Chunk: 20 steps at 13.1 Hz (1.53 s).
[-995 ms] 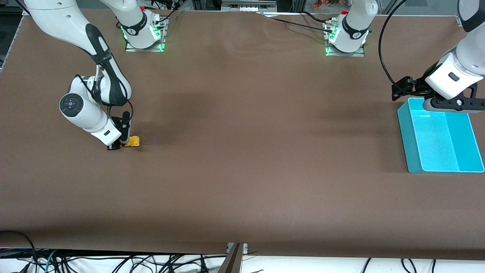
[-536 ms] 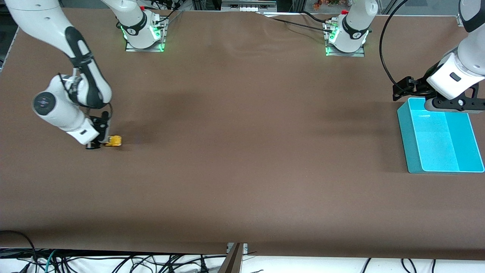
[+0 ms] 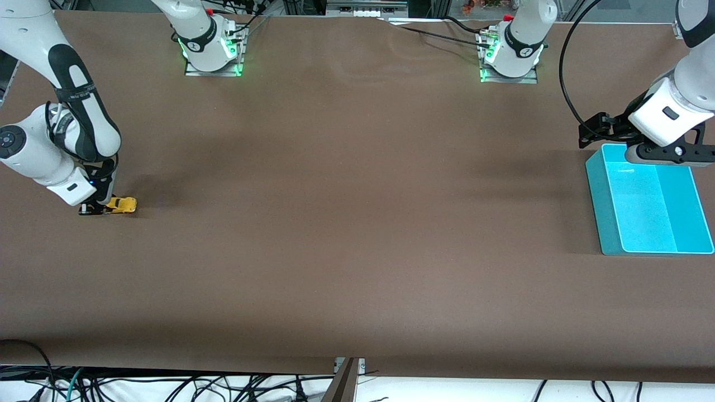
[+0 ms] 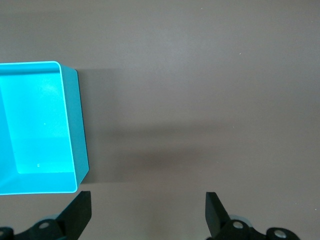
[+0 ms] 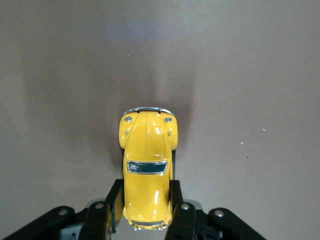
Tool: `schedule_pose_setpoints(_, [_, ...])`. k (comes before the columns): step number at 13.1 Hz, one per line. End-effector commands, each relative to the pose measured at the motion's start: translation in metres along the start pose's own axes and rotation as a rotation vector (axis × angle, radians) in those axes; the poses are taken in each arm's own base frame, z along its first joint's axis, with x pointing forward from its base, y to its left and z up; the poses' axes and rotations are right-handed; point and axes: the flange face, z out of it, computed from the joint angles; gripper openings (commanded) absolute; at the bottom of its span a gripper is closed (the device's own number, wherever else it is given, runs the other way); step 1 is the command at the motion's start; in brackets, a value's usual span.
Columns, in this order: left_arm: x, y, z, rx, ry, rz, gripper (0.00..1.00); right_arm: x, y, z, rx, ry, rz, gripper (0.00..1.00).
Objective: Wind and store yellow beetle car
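The yellow beetle car (image 3: 122, 205) sits on the brown table at the right arm's end, wheels down. My right gripper (image 3: 100, 209) is shut on its rear half. In the right wrist view the car (image 5: 146, 172) lies between the two black fingers (image 5: 116, 200), its nose pointing away from the wrist. The turquoise tray (image 3: 648, 201) stands at the left arm's end and holds nothing. My left gripper (image 3: 667, 154) hangs over the tray's rim on the robots' side, open and empty. The left wrist view shows the tray's corner (image 4: 67, 125) and both fingertips (image 4: 80, 212) wide apart.
The brown table mat (image 3: 357, 223) stretches bare between the car and the tray. Cables hang below the table's front edge (image 3: 167, 385). The arm bases (image 3: 212, 50) stand along the robots' edge.
My right gripper has dragged the yellow car along the table toward the right arm's end, away from the tray. The left arm has not moved.
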Motion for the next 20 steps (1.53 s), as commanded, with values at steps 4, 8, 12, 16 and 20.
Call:
schedule_pose_setpoints(4, [-0.005,-0.001,-0.007,0.006,-0.001,0.010,1.00,0.026,0.033,0.001,0.060,0.077,-0.048,1.00])
schedule_pose_setpoints(8, [-0.005,-0.003,-0.005,0.006,-0.006,0.010,1.00,0.022,0.052,-0.019,0.056,0.079,-0.053,1.00])
schedule_pose_setpoints(12, [-0.006,-0.017,-0.004,0.000,-0.008,0.030,1.00,0.030,0.056,-0.029,0.044,0.085,-0.051,1.00])
schedule_pose_setpoints(16, [-0.006,-0.016,-0.004,-0.001,-0.008,0.030,1.00,0.061,0.075,-0.066,0.063,0.119,0.180,1.00])
schedule_pose_setpoints(20, [-0.006,-0.017,-0.005,0.000,-0.006,0.026,1.00,0.085,0.104,-0.105,0.115,0.130,0.507,1.00])
